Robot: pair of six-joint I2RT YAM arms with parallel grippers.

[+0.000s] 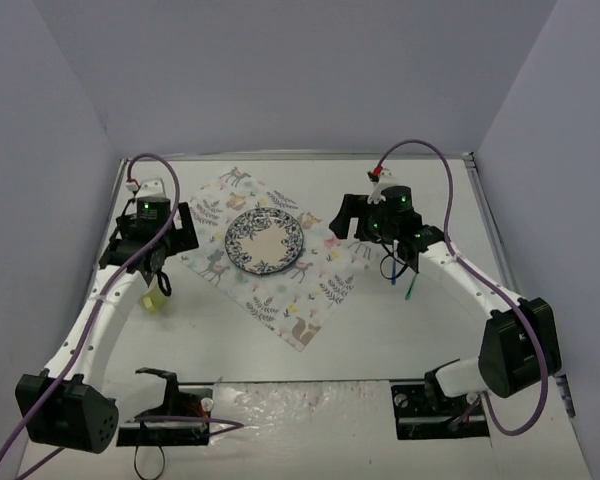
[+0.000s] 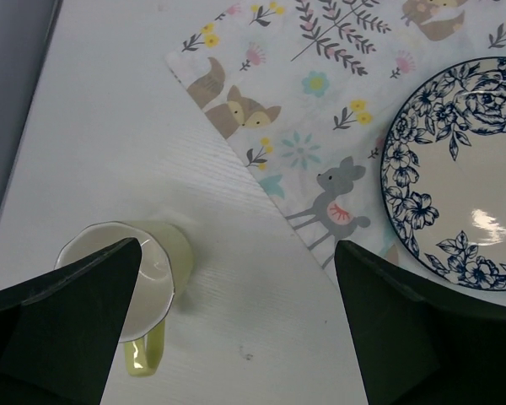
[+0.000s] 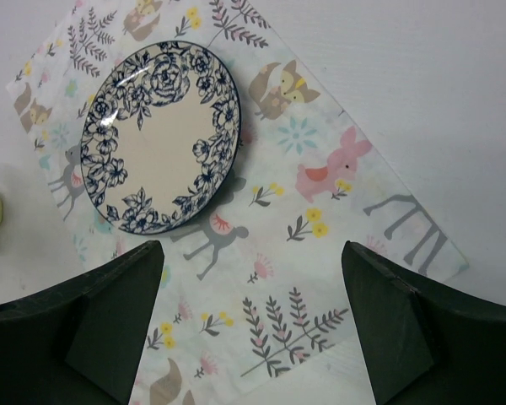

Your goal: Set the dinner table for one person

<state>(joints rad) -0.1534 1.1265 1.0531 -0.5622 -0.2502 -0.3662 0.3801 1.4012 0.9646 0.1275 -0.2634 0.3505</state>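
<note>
A blue-flowered plate (image 1: 265,241) sits on a square animal-print cloth (image 1: 310,290) on the white dinner table (image 1: 380,330). A pale yellow-green mug (image 1: 158,297) rests on the bare table left of the cloth. In the left wrist view the mug (image 2: 152,261) shows its white inside, partly behind my left finger. My left gripper (image 1: 180,232) (image 2: 236,337) is open and empty, above the table between the mug and the cloth. My right gripper (image 1: 352,222) (image 3: 253,321) is open and empty above the cloth's right part, near the plate (image 3: 160,139).
Thin blue and green handles (image 1: 400,280) stick out from under the right arm, right of the cloth. Grey walls enclose the table at the back and sides. The arm bases and cables stand at the near edge.
</note>
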